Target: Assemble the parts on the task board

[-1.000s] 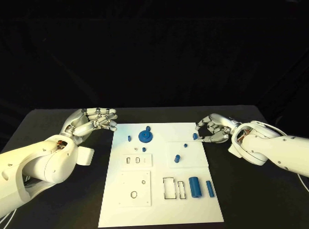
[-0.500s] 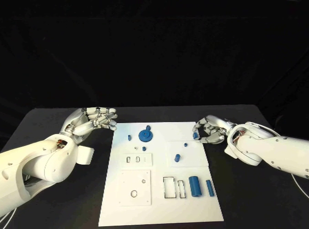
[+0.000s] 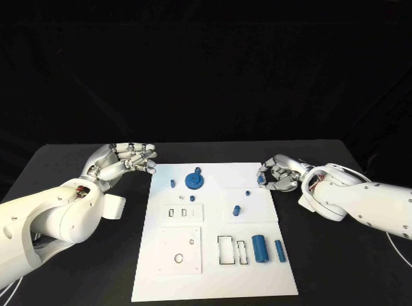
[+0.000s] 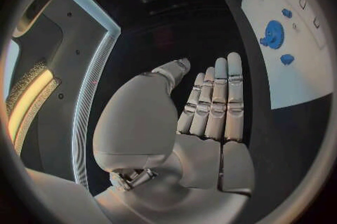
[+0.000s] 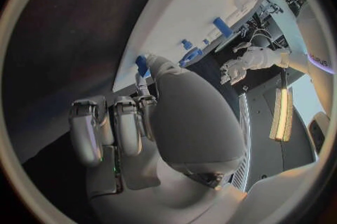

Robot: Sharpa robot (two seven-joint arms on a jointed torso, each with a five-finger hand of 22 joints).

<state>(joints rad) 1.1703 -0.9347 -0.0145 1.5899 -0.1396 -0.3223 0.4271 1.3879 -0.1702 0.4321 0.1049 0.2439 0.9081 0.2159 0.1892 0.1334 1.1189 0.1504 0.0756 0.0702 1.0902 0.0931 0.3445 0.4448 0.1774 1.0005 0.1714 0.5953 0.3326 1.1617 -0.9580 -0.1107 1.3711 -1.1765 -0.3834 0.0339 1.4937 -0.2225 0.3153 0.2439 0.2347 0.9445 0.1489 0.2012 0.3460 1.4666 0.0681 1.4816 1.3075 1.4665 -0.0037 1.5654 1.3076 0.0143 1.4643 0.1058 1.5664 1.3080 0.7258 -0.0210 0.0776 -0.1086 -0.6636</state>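
At board's far right edge, right hand (image 3: pixel 281 174) pinches small blue part (image 3: pixel 261 182); left hand (image 3: pixel 125 160) empty, fingers loosely spread, beside white task board (image 3: pixel 215 280).

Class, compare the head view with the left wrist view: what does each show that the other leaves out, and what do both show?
Head view: the white left arm and right arm, and the near end of the task board with its oval hole. Left wrist view: the palm side of the left hand, fingers straight, holding nothing. Both: the blue disc on the board and the right hand at its far right edge.
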